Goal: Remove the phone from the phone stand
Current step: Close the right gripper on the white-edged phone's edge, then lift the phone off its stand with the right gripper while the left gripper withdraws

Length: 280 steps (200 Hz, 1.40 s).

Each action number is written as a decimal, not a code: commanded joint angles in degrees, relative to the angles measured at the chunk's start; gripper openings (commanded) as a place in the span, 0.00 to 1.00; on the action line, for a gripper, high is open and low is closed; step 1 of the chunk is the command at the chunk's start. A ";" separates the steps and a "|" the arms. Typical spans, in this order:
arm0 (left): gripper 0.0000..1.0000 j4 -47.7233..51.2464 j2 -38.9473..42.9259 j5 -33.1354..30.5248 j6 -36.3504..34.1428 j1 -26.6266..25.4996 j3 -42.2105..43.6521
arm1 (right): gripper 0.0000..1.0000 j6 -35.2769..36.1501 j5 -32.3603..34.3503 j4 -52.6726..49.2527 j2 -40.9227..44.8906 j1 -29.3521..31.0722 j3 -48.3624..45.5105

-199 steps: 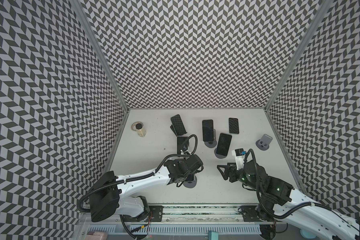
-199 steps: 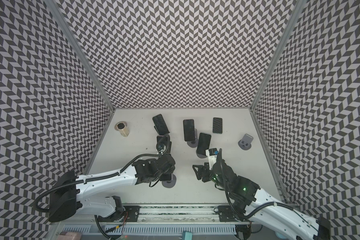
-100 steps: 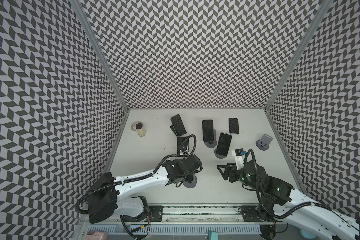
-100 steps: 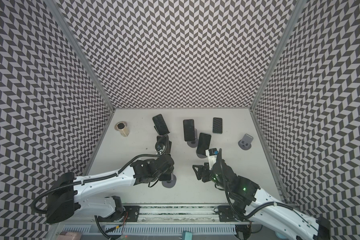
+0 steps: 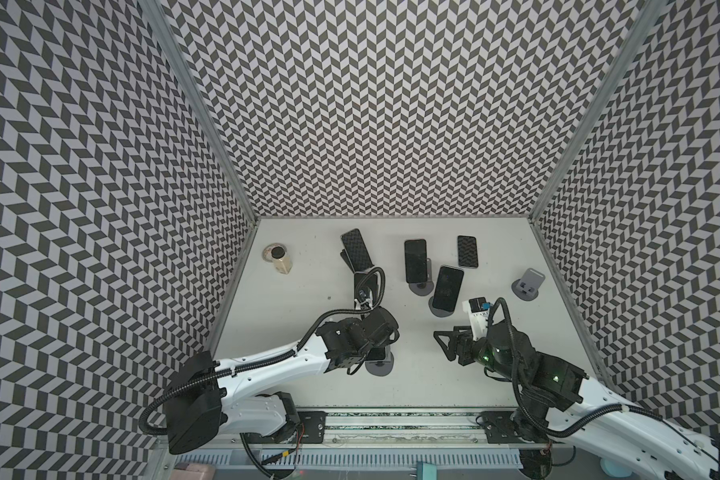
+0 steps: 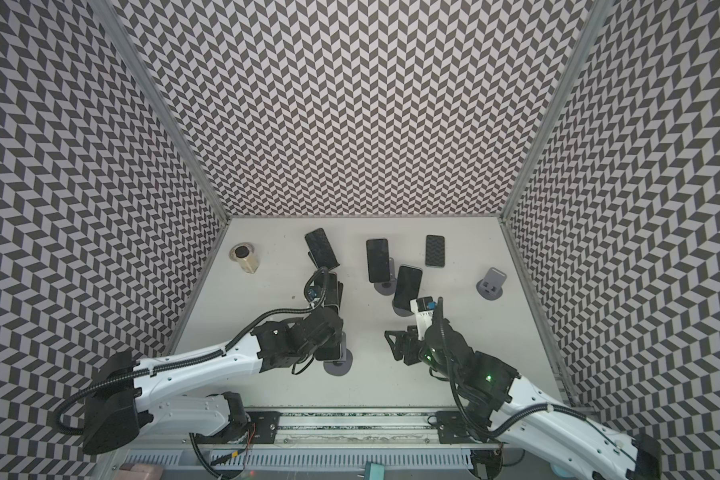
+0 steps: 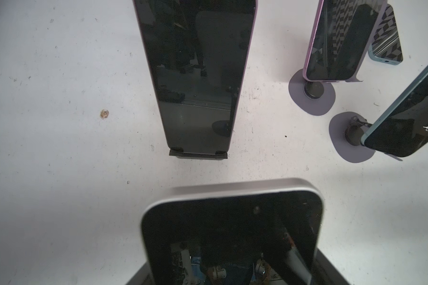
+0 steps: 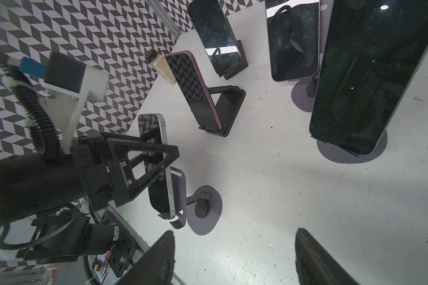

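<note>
A silver-edged phone (image 8: 162, 202) leans on the grey phone stand (image 8: 208, 227) nearest the front rail. Both top views show it mostly under my left gripper (image 5: 377, 345) (image 6: 325, 336), with only its lower part (image 5: 378, 354) and the stand's round base (image 5: 380, 368) showing. In the right wrist view the left gripper (image 8: 158, 160) has its black fingers clamped across the phone's upper half. The phone's top end (image 7: 232, 234) fills the lower left wrist view. My right gripper (image 5: 443, 347) (image 8: 232, 259) hangs open over bare table to the right, holding nothing.
Other phones stand on stands behind: a purple one (image 8: 198, 98) on a black folding stand, and three more (image 5: 356, 253) (image 5: 415, 259) (image 5: 447, 286). A phone (image 5: 467, 251) lies flat at the back. An empty grey stand (image 5: 526, 284) sits right, a small bottle (image 5: 279, 257) back left.
The left gripper has shifted slightly to the left over the phone, its fingers closing in on it. The right arm has hardly moved.
</note>
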<state>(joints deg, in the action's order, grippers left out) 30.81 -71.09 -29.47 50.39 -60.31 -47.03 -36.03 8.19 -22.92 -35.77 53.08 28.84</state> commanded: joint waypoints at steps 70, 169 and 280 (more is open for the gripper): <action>0.68 -1.45 4.24 -1.02 -0.38 0.65 0.08 | 0.73 1.52 -6.85 5.03 -7.54 0.08 3.23; 0.68 -0.53 10.40 -0.34 -3.20 2.62 1.66 | 0.68 -1.01 -10.52 9.18 -13.05 0.17 7.84; 0.64 -0.86 22.46 11.46 -17.50 15.71 4.00 | 0.66 -1.09 -13.74 14.56 -27.89 1.82 18.85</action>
<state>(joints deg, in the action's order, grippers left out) 31.00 -49.93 -20.51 37.34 -47.16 -42.48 -36.71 -4.69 -13.21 -61.10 53.76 44.31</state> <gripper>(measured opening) 0.709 0.663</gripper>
